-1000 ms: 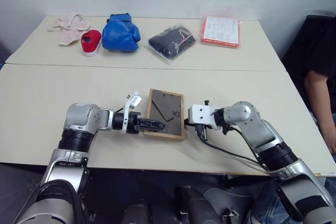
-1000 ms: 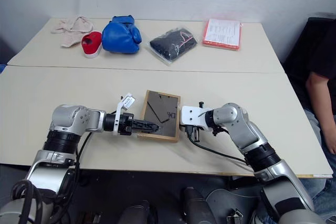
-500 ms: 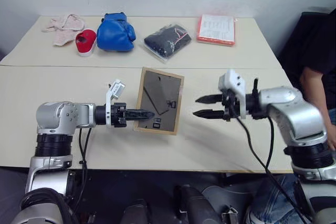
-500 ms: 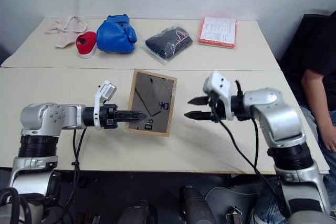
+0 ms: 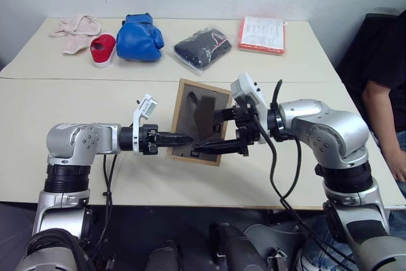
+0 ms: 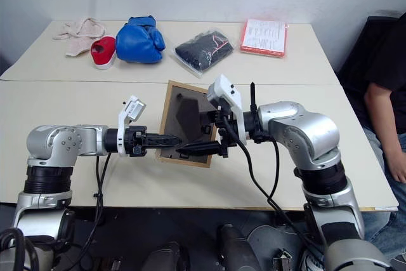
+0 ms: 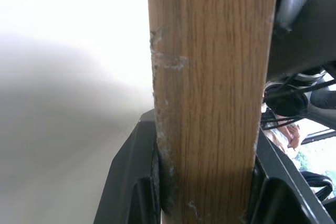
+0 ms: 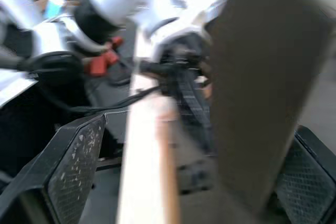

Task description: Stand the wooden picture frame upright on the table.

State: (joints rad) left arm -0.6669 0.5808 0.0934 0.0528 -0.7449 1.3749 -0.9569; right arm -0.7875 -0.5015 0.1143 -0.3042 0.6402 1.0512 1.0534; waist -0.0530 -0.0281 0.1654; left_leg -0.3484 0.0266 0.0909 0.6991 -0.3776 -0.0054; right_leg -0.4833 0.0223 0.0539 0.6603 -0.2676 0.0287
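The wooden picture frame [image 5: 198, 122] is tilting above the desk's [image 5: 76, 96] near middle, back showing. The left pincer [image 5: 184, 138] is clamping its left edge; the right pincer [image 5: 219, 132] is gaping wide around the fold-out stand [image 5: 204, 113]. A clumsy pull risks twisting the frame loose.

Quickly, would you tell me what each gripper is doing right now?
Left gripper: shut on the wooden picture frame, clamping its edge.
Right gripper: open, fingers spread around the frame's fold-out stand, not gripping.
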